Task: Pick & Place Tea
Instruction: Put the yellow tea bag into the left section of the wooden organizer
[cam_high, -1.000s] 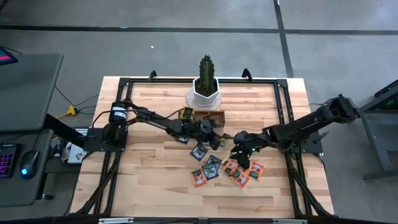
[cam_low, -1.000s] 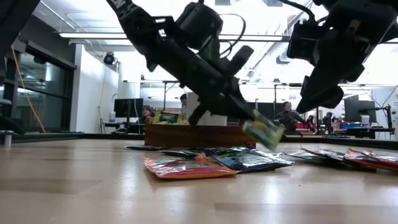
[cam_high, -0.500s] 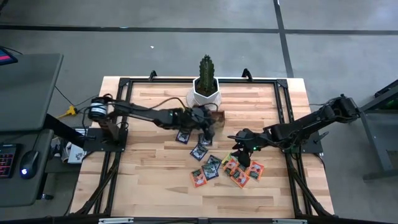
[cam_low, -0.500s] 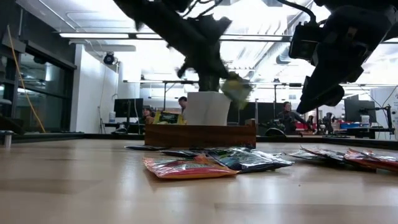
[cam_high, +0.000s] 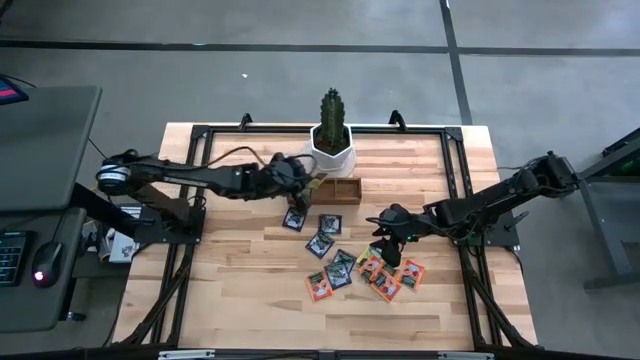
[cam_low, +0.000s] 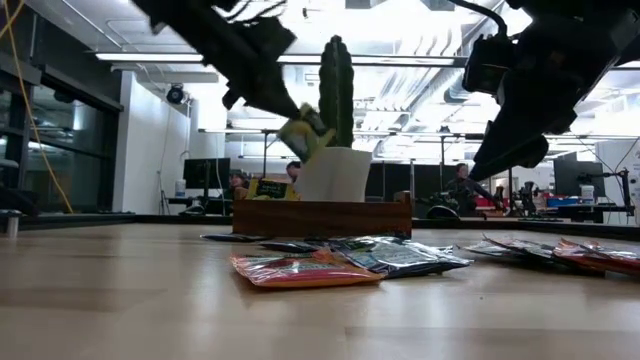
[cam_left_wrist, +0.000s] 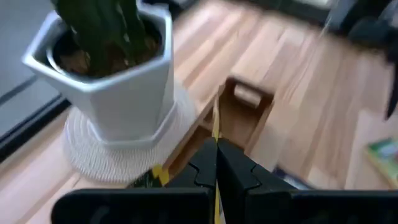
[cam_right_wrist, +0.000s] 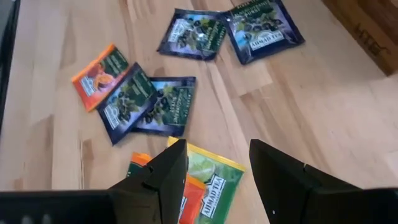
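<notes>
My left gripper (cam_high: 304, 184) is shut on a yellow-green tea sachet (cam_low: 305, 135) and hovers over the left end of the brown wooden tray (cam_high: 335, 189), close to the white pot with the cactus (cam_high: 331, 141). Another sachet (cam_low: 268, 188) stands in the tray's left end. Several dark blue, orange-red and yellow-green sachets (cam_high: 340, 268) lie flat on the table near the tray. My right gripper (cam_high: 385, 245) is open and hangs above the right side of that pile, over a yellow-green sachet (cam_right_wrist: 208, 174), touching nothing. My left gripper pinches the yellow-green sachet between its two fingers (cam_left_wrist: 199, 171). In the left wrist view the sachet's edge (cam_left_wrist: 215, 124) shows as a thin line running out past the fingertips. It is lifted clear and juts down and forward from the fingers (cam_low: 280, 105), tilted, above the tray.
The cactus pot stands on a round white mat (cam_left_wrist: 93, 158) right behind the tray. A black frame (cam_high: 200, 135) runs round the table's edges. Bare wood (cam_high: 250, 280) lies toward the near-left of the pile. People and desks show in the room beyond.
My left gripper, shut on the yellow-green sachet, has risen from just above the pile and travelled toward the table's far and left edges, ending over the tray's left end by the pot. The sachet went with it, lifted clear. My right arm has stayed in place.
</notes>
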